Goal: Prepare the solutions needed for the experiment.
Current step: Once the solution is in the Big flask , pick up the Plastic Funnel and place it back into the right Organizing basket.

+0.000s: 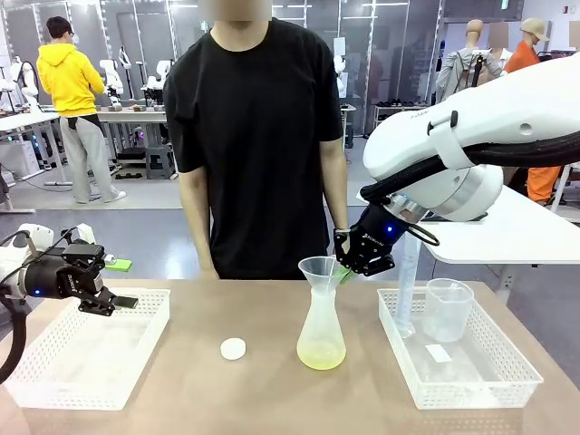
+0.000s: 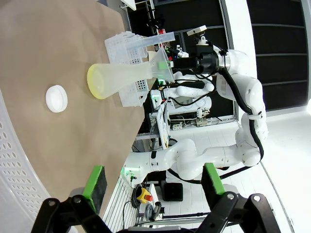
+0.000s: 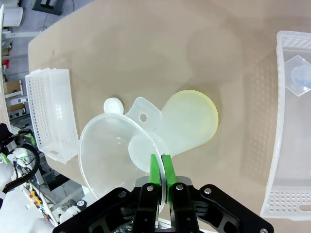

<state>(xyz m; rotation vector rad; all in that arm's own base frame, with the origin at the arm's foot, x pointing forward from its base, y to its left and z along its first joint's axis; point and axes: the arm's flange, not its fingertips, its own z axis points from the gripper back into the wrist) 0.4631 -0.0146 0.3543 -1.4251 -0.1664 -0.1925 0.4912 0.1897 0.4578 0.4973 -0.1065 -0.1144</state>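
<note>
A little pale yellow watery liquid [image 1: 321, 356] sits at the bottom of a see-through cone-shaped plastic flask [image 1: 321, 322]. The flask stands in the middle of the brown worktop [image 1: 227, 308]. A clear plastic funnel [image 1: 323, 269] rests in the flask's mouth. The right end effector [image 1: 349, 264] is just above the flask. Its green pads [image 3: 154, 167] are squeezed tight on the funnel's rim, so the liquid lies right below it. A small white round cap [image 1: 233, 348] lies near the flask. The left end effector [image 1: 122, 302] is wide open and holds nothing. It hangs over a white plastic basket with holes [image 1: 54, 385], well apart from the liquid.
</note>
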